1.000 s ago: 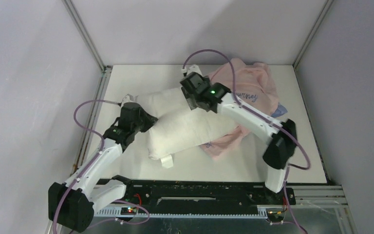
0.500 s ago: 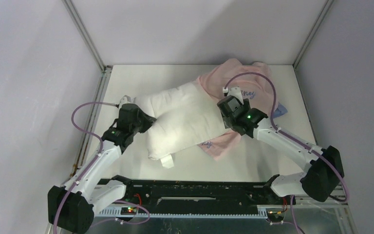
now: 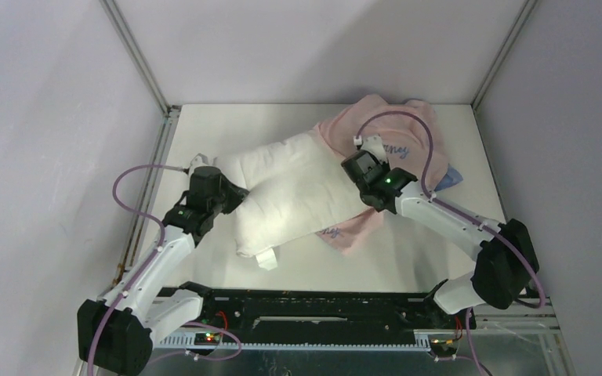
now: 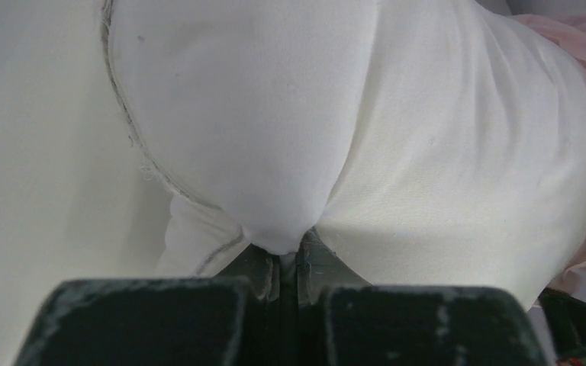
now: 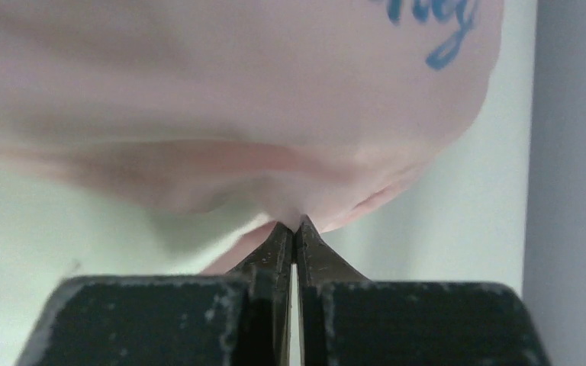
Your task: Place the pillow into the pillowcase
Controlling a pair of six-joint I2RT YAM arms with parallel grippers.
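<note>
Closest to me, on the flat white table (image 3: 227,125), my left gripper (image 3: 233,196) reaches in from the left side. Its jaws are pressed together on a pucker of cloth at the left end of the large plump white rectangular fabric pillow (image 3: 294,188). On the left wrist view I see the white fabric drawn to a point between the tips of the left gripper (image 4: 288,258), with the pillow (image 4: 427,152) bulging on both sides. The pillow lies at a slant across the middle of the table, and a small white tab (image 3: 266,259) sticks out at its near corner.

Further back, my right gripper (image 3: 354,160) sits at the pillow's right end, where it meets the thin pale pink fabric pillowcase (image 3: 396,125) with blue cursive lettering. On the right wrist view the jaws of the right gripper (image 5: 295,226) are closed tight, pinching a fold of the pillowcase (image 5: 275,91). The pillow's right end is tucked into the pillowcase, and the rest lies bare. The pillowcase is bunched toward the table's far right corner.
</note>
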